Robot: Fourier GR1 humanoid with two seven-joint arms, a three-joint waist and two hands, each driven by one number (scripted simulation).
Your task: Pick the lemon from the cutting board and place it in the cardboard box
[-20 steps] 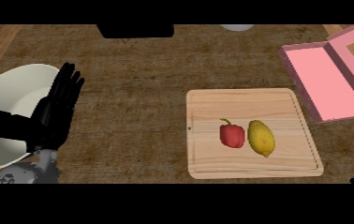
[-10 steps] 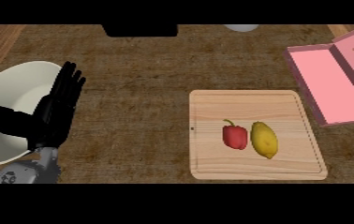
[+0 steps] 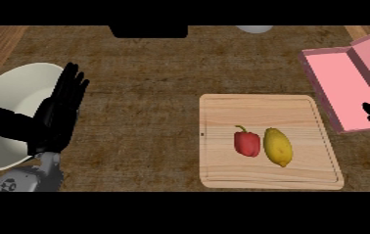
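**Lemon on the board, box at the right edge**

The lemon [image 3: 278,147] lies on the wooden board [image 3: 269,105], in its right half, with its long side running up and down in the head view. Just beside it, on its left, lies a red pepper [image 3: 247,143] with a small green stem — the two are very close and may touch, I cannot tell for sure. No hand is on them.

The box [image 3: 339,88] is pink inside and open; it sits at the right edge of the view, up and to the right of the board, and part of it is cut off by the frame. A small dark shape [image 3: 366,111] shows at the right edge in front of the box; it is probably a part of the right hand, but whether its fingers are spread or curled I cannot tell.

The left hand [image 3: 59,111] rests at the left side, fingers straight and close together, pointing up, and it holds nothing. It lies partly over a white bowl [image 3: 25,88] — well apart from the board. The counter [image 3: 151,81] is dark brown.
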